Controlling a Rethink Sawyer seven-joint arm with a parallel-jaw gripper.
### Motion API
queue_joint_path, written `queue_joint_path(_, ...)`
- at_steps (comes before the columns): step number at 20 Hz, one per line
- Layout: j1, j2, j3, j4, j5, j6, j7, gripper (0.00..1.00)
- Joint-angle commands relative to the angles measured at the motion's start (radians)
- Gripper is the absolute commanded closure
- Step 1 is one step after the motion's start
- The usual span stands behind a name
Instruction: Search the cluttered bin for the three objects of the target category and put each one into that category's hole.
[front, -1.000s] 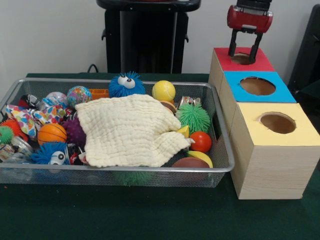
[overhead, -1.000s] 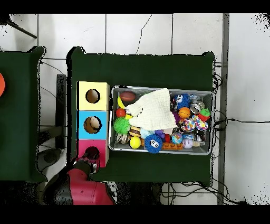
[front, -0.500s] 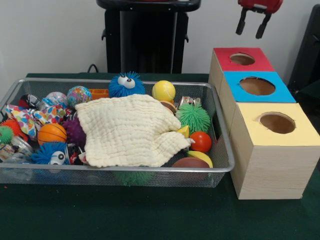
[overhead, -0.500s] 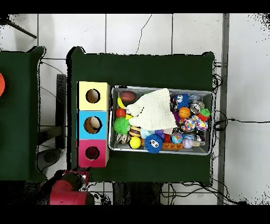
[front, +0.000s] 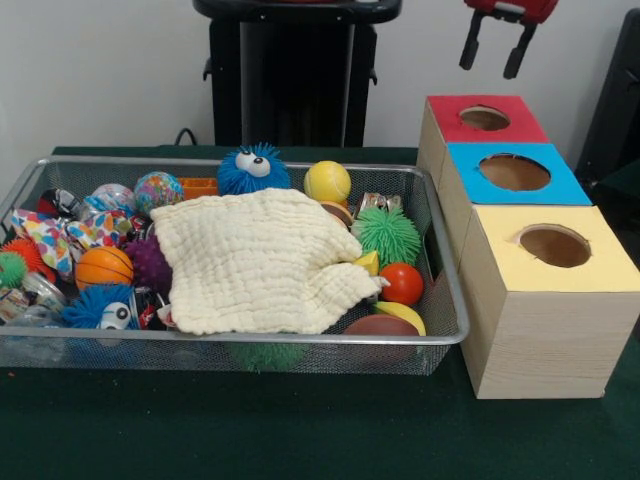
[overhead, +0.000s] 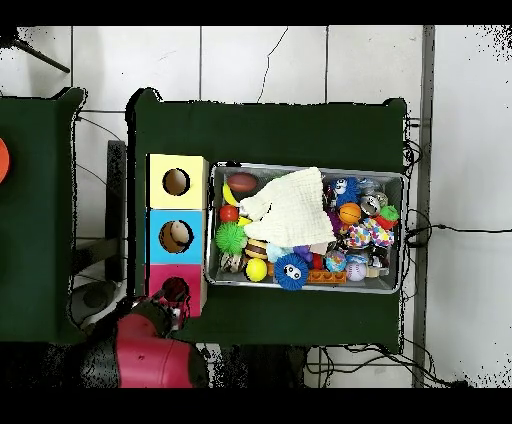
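The bin (front: 230, 339) is a silver wire-mesh tray full of toys, left of the boxes; it also shows in the overhead view (overhead: 305, 167). A cream cloth (front: 255, 260) covers its middle. Around the cloth lie a blue fuzzy toy with eyes (front: 252, 168), a yellow ball (front: 327, 182), a green spiky ball (front: 388, 235), an orange-red ball (front: 402, 283) and an orange basketball (front: 103, 267). My gripper (front: 489, 68) hangs open and empty high above the red box (front: 445, 125). The red arm (overhead: 150, 355) shows below the red box (overhead: 195, 300).
Three wooden boxes stand in a row right of the bin, each with a round hole on top: red at the far end, blue (front: 470, 185) in the middle, yellow (front: 600, 265) nearest. The overhead view shows a pale thing inside the blue box's hole (overhead: 176, 235).
My gripper rose from the red box's hole to well above it. In the last half second it shifted slightly left in the front view. The bin's contents have not moved.
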Motion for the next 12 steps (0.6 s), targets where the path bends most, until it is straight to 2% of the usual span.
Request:
queue_joint_path(1, -0.13, 0.044, 0.116, -0.087, -0.065, -0.08, 0.06, 0.0)
queue_joint_path(12, -0.232, 0.065, 0.174, -0.14, -0.142, -0.088, 0.037, 0.0)
